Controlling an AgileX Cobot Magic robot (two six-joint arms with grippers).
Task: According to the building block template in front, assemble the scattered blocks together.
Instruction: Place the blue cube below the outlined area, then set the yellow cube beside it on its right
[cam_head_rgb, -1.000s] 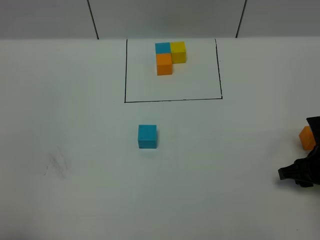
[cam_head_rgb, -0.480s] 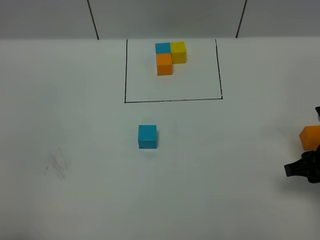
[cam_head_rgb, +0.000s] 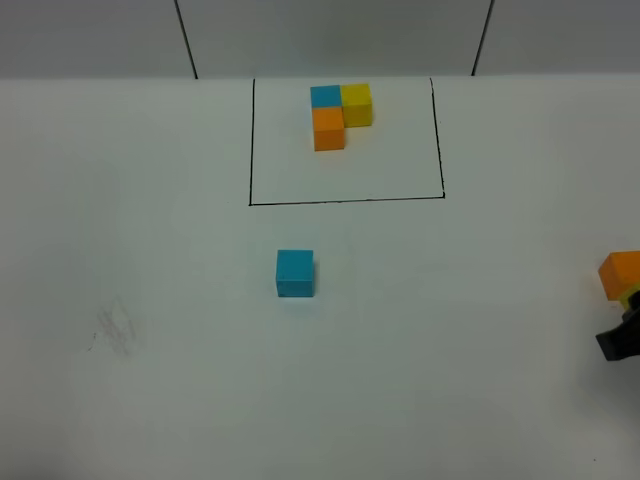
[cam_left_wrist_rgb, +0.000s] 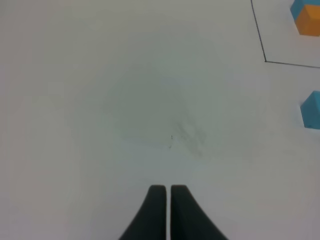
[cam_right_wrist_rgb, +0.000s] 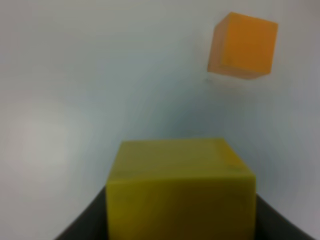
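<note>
The building block template (cam_head_rgb: 340, 115), a joined blue, yellow and orange trio, sits inside the black-lined rectangle at the back. Of the scattered blocks, the blue cube (cam_head_rgb: 294, 273) rests alone in the middle of the table. The orange cube (cam_head_rgb: 621, 273) lies at the far right edge. My right gripper (cam_right_wrist_rgb: 180, 212) is shut on the yellow cube (cam_right_wrist_rgb: 180, 187), just short of the orange cube (cam_right_wrist_rgb: 243, 46); in the high view only a dark part of it (cam_head_rgb: 620, 340) and a yellow sliver show. My left gripper (cam_left_wrist_rgb: 165, 190) is shut and empty over bare table, well left of the blue cube (cam_left_wrist_rgb: 312, 110).
The black frame line (cam_head_rgb: 345, 200) marks the template's area near the back edge. A faint smudge (cam_head_rgb: 115, 330) marks the white tabletop at the left. The right gripper works at the very right edge of the high view.
The right gripper has slid rightward, nearly out of the high view, uncovering more of the orange cube. The blue cube, the template and the left gripper have not moved.
</note>
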